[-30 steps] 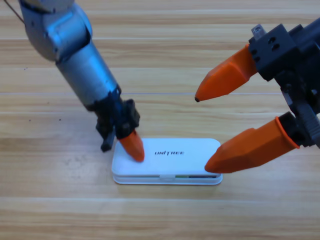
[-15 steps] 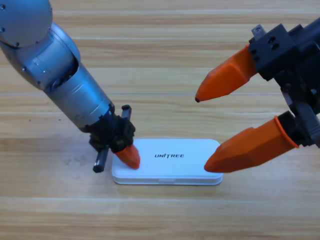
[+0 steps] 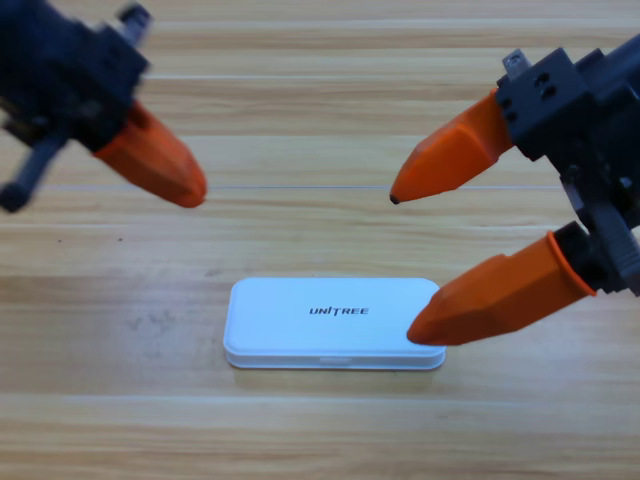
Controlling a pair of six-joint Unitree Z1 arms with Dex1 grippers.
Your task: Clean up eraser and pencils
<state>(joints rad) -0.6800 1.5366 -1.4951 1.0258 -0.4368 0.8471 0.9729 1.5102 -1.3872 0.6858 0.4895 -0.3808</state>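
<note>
Wooden table [image 3: 320,440] planks run side to side under everything in the high view. Biggest on it is the right gripper [image 3: 403,262], which comes in from the right edge and shows large and partly cut off; its two orange jaws are spread wide apart, one tip over bare wood above the case, the other tip overlapping the case's right end, and nothing is held between them. Next in size, the left gripper [image 3: 190,190] sits in the upper left corner, well apart from the case; only one orange jaw shows, pointing down and to the right, so I cannot tell how far it is parted, and nothing is seen in its hold. The white UNITREE case [image 3: 330,322] lies flat with its lid closed in the lower middle. The eraser and the pencils are not in sight anywhere on the wood
</note>
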